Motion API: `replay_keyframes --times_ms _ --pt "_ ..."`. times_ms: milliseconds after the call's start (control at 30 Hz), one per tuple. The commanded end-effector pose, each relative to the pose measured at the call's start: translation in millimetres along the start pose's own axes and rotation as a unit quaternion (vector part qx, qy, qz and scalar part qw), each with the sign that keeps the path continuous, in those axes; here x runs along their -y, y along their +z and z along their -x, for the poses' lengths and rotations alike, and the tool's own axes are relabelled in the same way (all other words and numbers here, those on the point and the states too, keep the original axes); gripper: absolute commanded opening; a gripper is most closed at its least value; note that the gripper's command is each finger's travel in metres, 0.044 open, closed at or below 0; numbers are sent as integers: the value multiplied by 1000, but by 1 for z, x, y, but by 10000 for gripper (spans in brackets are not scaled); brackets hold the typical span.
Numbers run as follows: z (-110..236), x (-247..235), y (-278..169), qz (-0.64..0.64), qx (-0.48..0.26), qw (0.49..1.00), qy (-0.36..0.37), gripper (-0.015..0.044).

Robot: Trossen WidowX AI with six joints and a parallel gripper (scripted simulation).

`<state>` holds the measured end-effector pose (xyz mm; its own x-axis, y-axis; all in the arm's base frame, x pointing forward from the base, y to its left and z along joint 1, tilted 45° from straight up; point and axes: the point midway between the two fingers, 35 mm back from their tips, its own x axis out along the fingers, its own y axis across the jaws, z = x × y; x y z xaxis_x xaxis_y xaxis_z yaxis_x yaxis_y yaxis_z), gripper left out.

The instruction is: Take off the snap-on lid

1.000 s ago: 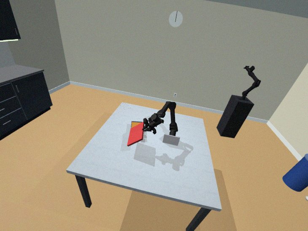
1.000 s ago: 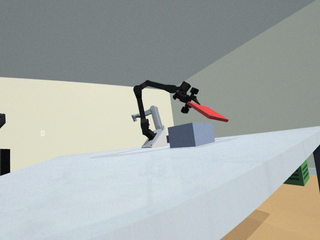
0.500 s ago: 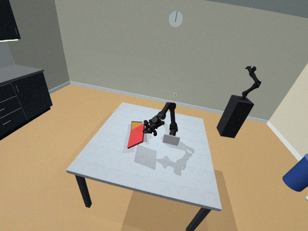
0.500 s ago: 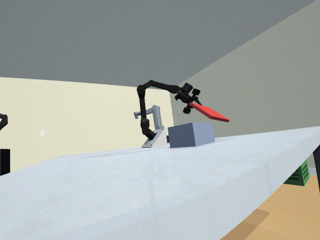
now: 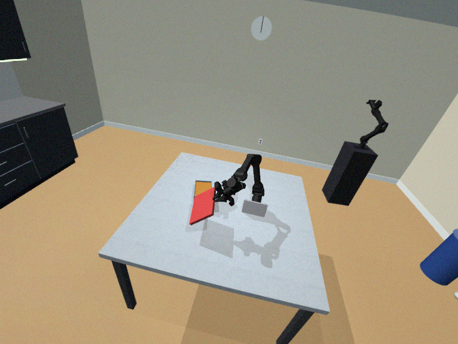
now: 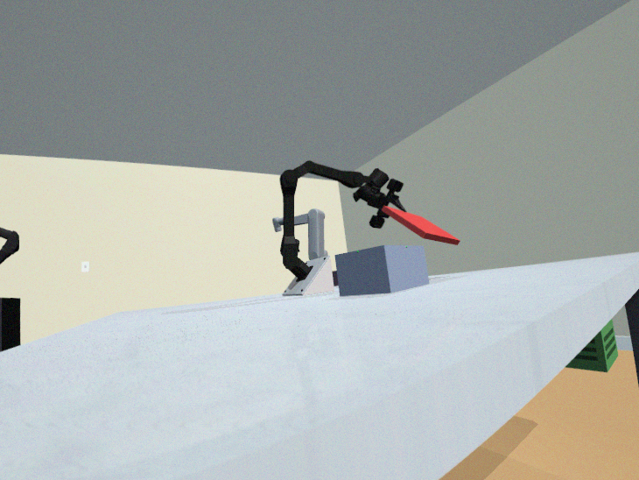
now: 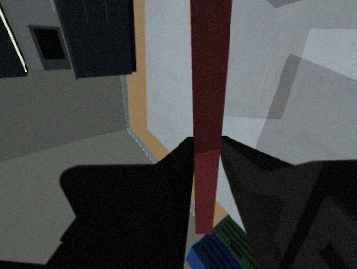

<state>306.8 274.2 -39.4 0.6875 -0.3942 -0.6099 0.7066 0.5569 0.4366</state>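
While my end effector (image 6: 388, 205) is clamped on one edge of the red lid (image 6: 423, 227), the lid hangs in the air, sloping down and away from me, off the storage box (image 6: 382, 268) and partly above it. The box sits open on the desk (image 6: 309, 371), its orange inside showing in the top view. My main worry is the grip itself: I hold only a narrow strip at the rim, so the long free end could swing or slide out between the fingers if I turn or drop quickly. A slip here would likely land the lid on edge, upside down, or against the box, and a knock could shift the box, which must stay put. Lowering it at this tilt, the far edge would probably touch the desk first and lever the lid in my grasp. From the wrist view I see the lid only edge-on as a dark red band, so I cannot judge how deep it sits between the fingers. The box's near rim is covered by the lid in the top view.
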Motion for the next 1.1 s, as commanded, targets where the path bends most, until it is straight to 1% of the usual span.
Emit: replay_keyframes --times_ms 0,500,1067 --pt "3 -3 -8 -5 2 1000 6 0" --pt "6 -2 -37 -5 1 1000 6 0" --pt "-5 12 -32 -5 1 1000 6 0"
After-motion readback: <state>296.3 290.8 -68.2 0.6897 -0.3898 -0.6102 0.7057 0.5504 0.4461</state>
